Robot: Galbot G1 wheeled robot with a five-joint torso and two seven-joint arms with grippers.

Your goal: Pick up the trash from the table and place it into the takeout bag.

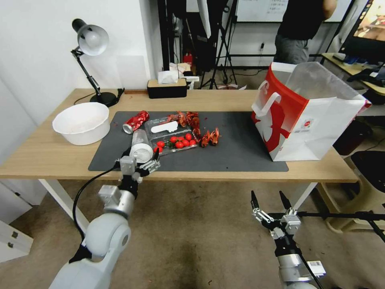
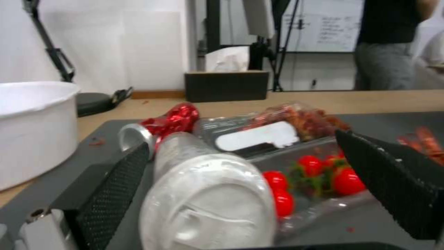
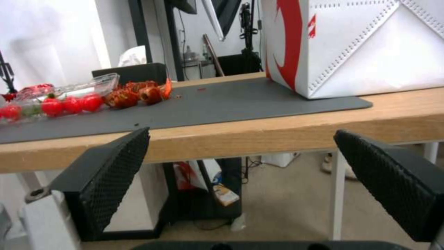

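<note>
My left tool (image 2: 240, 180) is spread wide around the clear white-lidded cup (image 2: 208, 201) lying on the surface's (image 1: 48, 152) mat, not yet clamped. Right tool (image 1: 270, 204) hangs released below. All trash remains outside the takeout bag (image 1: 309, 116).

The long light-wood worktop (image 1: 48, 154) on white legs carries a large dark grey mat (image 1: 236, 150), a round white bowl (image 1: 82, 122), a black desk lamp (image 1: 91, 44) and a black tissue box (image 1: 167, 88).
</note>
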